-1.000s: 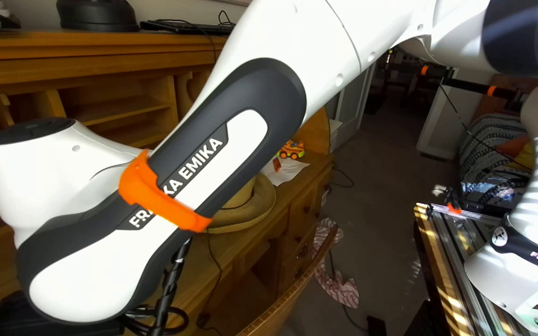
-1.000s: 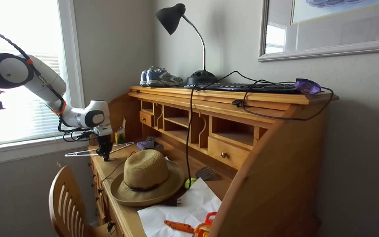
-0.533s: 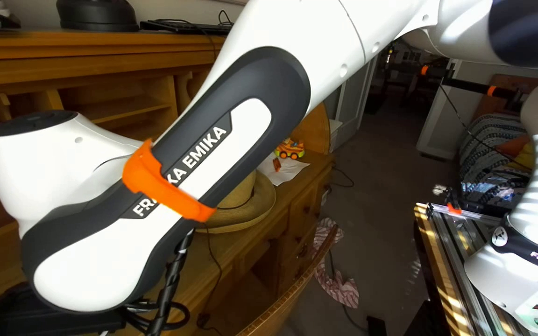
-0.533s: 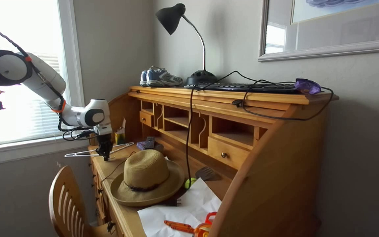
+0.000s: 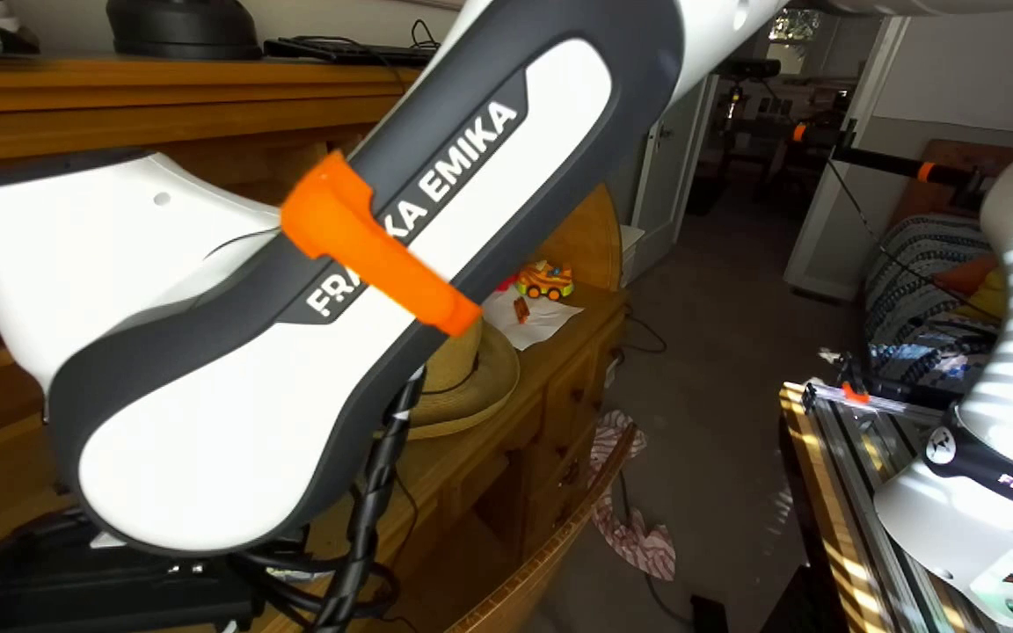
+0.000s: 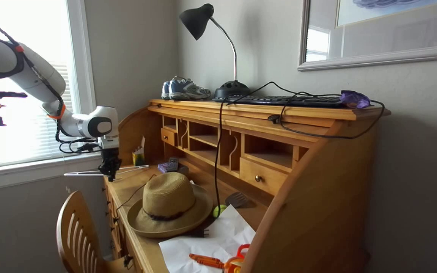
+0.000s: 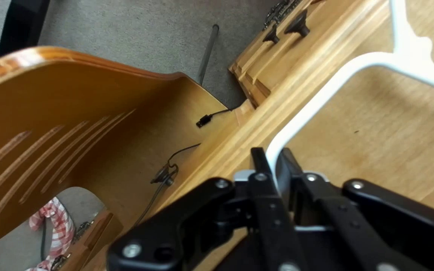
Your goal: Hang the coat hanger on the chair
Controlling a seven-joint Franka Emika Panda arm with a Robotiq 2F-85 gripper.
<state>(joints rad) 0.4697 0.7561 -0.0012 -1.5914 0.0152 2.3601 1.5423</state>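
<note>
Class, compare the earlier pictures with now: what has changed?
In an exterior view, the gripper has moved up and to the picture's left, carrying the white coat hanger; no release or new grasp shows. The straw hat, wooden chair and gooseneck lamp stayed put.

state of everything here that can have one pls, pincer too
Coat hanger: held by its hook, not yet hung
Pincer: closed on that hook
Chair: upright
Straw hat: crown up, resting on its brim
Desk lamp: upright, head tipped down, lit or not unclear
Desk: front open
Large pigeonhole drawer: looks shut
Sneakers: soles down
Paper: creased, spread out
USB plug: not plugged in
</note>
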